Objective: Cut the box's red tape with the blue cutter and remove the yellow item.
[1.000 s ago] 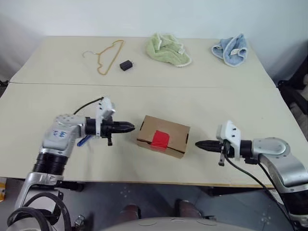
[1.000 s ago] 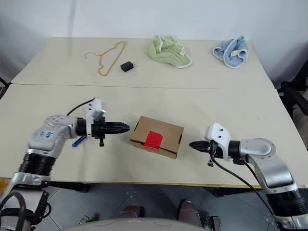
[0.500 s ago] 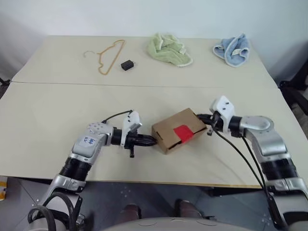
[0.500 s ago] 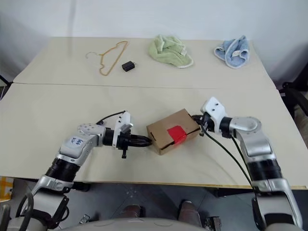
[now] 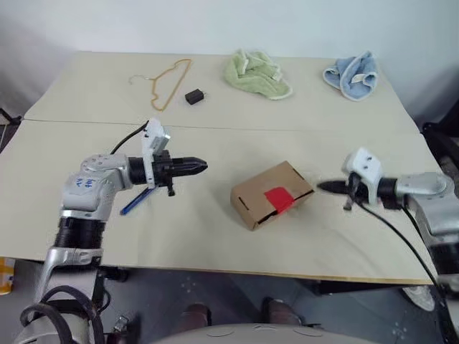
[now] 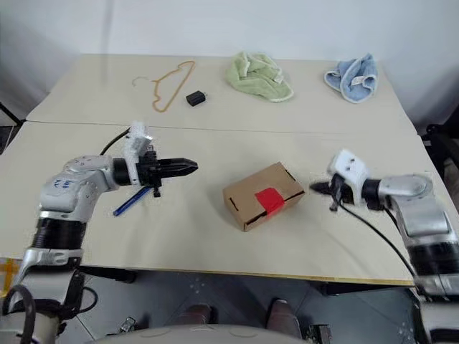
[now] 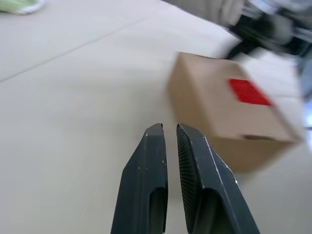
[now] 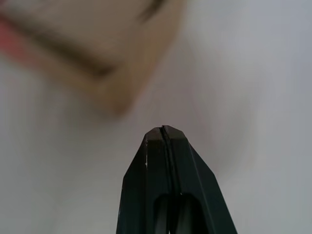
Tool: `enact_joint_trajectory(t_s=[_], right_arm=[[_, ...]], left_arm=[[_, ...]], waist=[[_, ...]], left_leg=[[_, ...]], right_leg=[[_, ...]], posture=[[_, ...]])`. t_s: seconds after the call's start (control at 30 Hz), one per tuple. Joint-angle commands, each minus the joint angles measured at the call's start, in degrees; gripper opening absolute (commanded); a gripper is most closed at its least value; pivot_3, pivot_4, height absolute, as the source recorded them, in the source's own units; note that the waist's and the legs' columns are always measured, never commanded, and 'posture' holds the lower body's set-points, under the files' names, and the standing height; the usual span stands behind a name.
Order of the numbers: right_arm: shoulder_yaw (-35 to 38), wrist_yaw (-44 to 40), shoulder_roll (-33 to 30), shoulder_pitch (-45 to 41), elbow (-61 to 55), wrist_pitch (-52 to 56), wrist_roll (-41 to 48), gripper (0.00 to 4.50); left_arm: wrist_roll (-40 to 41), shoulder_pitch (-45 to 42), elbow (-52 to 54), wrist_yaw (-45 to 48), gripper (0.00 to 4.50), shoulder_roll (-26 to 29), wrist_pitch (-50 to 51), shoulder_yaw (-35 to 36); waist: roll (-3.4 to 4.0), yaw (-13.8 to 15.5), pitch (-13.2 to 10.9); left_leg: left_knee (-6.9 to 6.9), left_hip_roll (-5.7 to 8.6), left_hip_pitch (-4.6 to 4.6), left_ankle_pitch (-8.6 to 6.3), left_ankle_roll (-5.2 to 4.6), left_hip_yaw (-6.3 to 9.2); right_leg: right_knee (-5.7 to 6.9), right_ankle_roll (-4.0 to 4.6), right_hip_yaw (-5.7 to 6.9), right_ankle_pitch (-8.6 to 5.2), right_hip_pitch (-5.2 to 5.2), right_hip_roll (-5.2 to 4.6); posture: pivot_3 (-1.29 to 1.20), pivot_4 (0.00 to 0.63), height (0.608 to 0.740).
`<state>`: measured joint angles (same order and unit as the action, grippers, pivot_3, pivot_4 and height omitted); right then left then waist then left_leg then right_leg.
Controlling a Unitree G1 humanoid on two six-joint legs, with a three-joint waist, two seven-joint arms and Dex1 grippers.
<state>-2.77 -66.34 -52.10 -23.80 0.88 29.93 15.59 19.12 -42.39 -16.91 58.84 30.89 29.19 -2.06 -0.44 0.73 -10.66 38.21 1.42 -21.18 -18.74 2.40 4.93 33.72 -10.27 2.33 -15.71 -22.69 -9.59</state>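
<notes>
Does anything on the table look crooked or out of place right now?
The box sits askew, angled to the table edge, its red tape uncut. The blue cutter lies untouched on the table beneath the left arm. Nothing looks spilled or damaged.

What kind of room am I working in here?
Likely a lab or test room: two plain tables pushed together against a bare white wall, with staged props like a box, hanger and cloths.

blue cutter (image 5: 135, 203): upper end hidden behind the left arm, tip not readable. box (image 8: 92, 44) in right wrist view is smeared and cut off at the frame edge, red tape (image 8: 12, 34) just a blur there. box's far end (image 7: 273, 122) soft in left wrist view. small black object (image 5: 193, 96) by the hanger too small to identify. box contents hidden.
</notes>
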Motion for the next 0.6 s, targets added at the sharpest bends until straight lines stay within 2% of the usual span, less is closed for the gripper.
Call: enact_joint_trajectory(t_s=[0.03, 0.17, 0.33, 0.6], right_arm=[[-0.89, 0.20, -0.52, 0.34, -10.51, 10.51, 4.39, 0.00], [-2.49, 4.43, 2.89, -2.08, -10.92, 12.18, 3.06, 0.00], [-3.97, 8.72, 7.06, -7.72, -3.06, 6.84, -1.13, 0.00], [-6.77, 6.58, 12.66, -18.51, 16.31, -6.99, -6.41, 0.00]], left_arm=[[-3.81, -1.28, -1.76, 0.45, 0.44, -3.61, -4.40, -5.27], [-4.39, -0.45, -1.06, 1.74, 0.44, -7.20, -3.67, -8.63], [-4.02, 1.71, 4.15, 3.21, 0.44, -9.45, -0.24, -13.07], [-3.99, 4.26, 10.50, -0.39, 0.44, -11.19, 4.73, -13.59]], waist=[[0.00, -0.40, 0.00], [-0.01, -0.72, -0.01], [-0.01, -0.75, -0.01], [-0.01, -0.88, -0.01]], left_leg=[[-0.01, -0.01, 0.00, 0.00, 0.00, -0.01], [0.02, -0.01, -0.01, 0.00, 0.00, 0.00], [0.03, -0.01, -0.02, 0.00, 0.00, 0.00], [0.02, -0.01, -0.01, 0.00, 0.01, 0.00]], right_leg=[[0.01, 0.00, -0.01, 0.00, -0.01, 0.00], [0.03, 0.00, -0.01, 0.00, -0.02, 0.00], [0.05, 0.00, -0.04, 0.01, -0.04, 0.00], [0.04, 0.00, -0.05, 0.01, -0.05, 0.00]], posture=[[0.00, 0.150, 0.740], [0.00, 0.150, 0.740], [0.00, 0.150, 0.740], [0.00, 0.150, 0.740]])
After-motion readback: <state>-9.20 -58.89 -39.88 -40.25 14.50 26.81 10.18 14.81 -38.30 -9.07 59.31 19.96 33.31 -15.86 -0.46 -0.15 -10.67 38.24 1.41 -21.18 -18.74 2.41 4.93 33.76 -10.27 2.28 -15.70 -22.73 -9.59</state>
